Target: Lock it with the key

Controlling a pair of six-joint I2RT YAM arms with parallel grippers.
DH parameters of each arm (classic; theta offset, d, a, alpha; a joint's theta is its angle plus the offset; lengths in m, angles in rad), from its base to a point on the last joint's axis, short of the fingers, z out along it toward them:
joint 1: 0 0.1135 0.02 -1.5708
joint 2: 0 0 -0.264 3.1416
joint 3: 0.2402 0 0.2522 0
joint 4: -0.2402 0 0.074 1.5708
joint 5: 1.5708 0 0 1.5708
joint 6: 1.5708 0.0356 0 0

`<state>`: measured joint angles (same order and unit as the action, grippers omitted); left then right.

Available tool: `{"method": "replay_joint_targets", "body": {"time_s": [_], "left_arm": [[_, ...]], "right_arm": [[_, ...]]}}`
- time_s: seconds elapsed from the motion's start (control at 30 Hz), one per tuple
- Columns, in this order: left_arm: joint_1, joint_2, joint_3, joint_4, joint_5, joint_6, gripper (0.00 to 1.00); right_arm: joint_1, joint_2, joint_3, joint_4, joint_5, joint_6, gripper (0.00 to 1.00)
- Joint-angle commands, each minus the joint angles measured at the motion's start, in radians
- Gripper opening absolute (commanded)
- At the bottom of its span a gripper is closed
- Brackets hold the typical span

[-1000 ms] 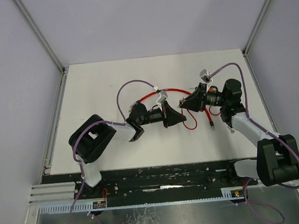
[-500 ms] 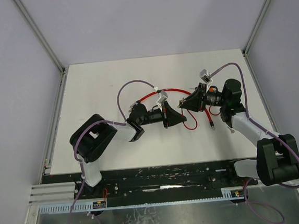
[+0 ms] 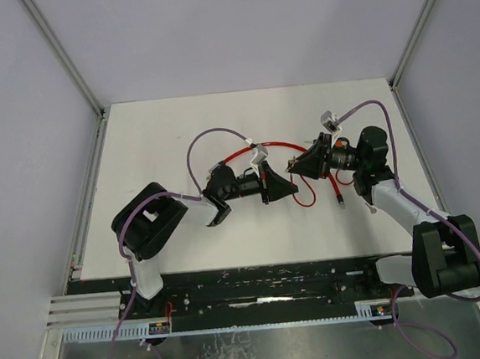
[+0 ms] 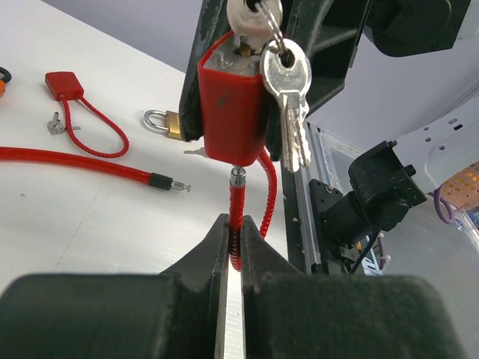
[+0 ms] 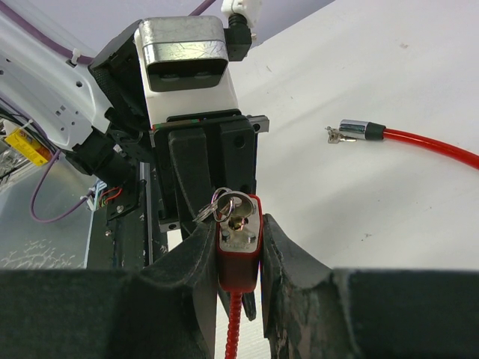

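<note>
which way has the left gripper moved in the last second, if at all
No. In the top view the left gripper sits at the same spot over the middle of the table, shut on the red cable.

The left arm (image 3: 153,225) reaches low from its base toward the right, its claw (image 4: 236,224) pinched tight on the red cable (image 4: 236,196). The right arm (image 3: 393,204) folds back over its base and points left, its claw (image 5: 239,224) partly closed with both fingers pressed against the red padlock (image 5: 238,273). The two claws face each other tip to tip, very close together.
</note>
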<state>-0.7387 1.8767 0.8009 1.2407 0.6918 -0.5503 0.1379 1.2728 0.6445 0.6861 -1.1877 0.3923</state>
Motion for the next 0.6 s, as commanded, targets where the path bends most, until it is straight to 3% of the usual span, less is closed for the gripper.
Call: {"method": "replay_joint_targets", "body": {"time_s": [0.0,0.57], "left_arm": [[0.004,-0.003,0.011,0.122,-0.003,-0.011,0.0],[0.008,-0.008,-0.004,0.158,-0.035,-0.007,0.0]], "right_arm": [[0.022,0.009,0.007,0.02,0.0,-0.002,0.0],[0.037,0.025,0.014,0.0,0.0,-0.021,0.0]]}}
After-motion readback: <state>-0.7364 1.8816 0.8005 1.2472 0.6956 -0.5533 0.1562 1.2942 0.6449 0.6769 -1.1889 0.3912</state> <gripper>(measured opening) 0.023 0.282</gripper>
